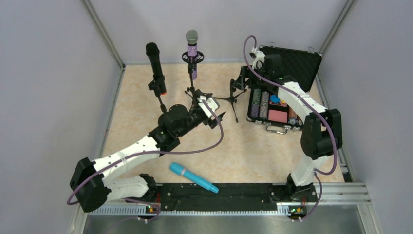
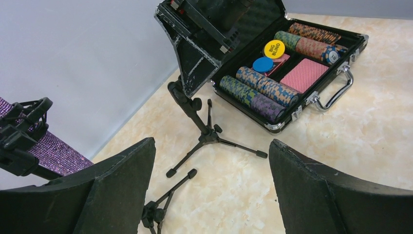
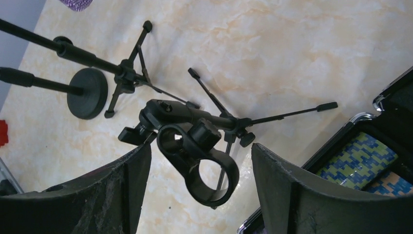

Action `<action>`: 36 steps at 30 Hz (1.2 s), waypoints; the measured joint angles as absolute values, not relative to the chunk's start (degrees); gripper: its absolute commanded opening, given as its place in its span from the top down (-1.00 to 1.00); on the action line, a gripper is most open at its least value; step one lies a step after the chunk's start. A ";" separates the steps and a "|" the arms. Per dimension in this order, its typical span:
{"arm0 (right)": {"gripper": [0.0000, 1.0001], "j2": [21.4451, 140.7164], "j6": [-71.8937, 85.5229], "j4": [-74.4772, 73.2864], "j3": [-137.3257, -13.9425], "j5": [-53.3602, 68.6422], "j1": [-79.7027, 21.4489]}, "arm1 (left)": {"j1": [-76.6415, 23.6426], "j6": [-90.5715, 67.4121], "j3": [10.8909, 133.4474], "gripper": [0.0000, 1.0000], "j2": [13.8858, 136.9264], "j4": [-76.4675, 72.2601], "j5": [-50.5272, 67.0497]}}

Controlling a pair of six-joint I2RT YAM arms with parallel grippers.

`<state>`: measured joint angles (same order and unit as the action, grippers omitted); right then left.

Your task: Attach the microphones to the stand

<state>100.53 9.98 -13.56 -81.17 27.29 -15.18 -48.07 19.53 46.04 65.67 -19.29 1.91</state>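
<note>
Lying loose on the counter (image 1: pixel 263 156) near the arm bases is the cyan microphone (image 1: pixel 194 177); the black microphone (image 1: pixel 155 66) and purple microphone (image 1: pixel 192 51) stand mounted upright farther back. Left jaws gape wide, empty; right jaws stand open around the bare clip (image 3: pixel 195 155) of the third stand (image 1: pixel 233 100), not touching it.

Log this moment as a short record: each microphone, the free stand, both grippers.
black microphone: mounted on the left stand
purple microphone: mounted on the middle stand
cyan microphone: lying on the table, at its near edge
third stand: clip empty
left gripper: open, holding nothing
right gripper: open, fingers either side of the empty clip
poker chip case: open, right of the stands
</note>
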 measured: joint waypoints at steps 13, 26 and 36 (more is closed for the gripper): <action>-0.09 100.12 7.05 -14.87 -80.97 26.00 -18.09 | -48.12 20.80 44.91 -0.83 65.67 -20.25 -0.36; 0.50 96.47 8.29 -13.06 -75.61 25.32 -18.65 | -48.12 22.79 42.46 -0.84 67.13 -23.22 -4.05; 1.00 94.87 13.52 -7.97 -72.38 26.04 -18.70 | -48.12 26.13 39.99 -0.85 67.13 -26.09 -5.65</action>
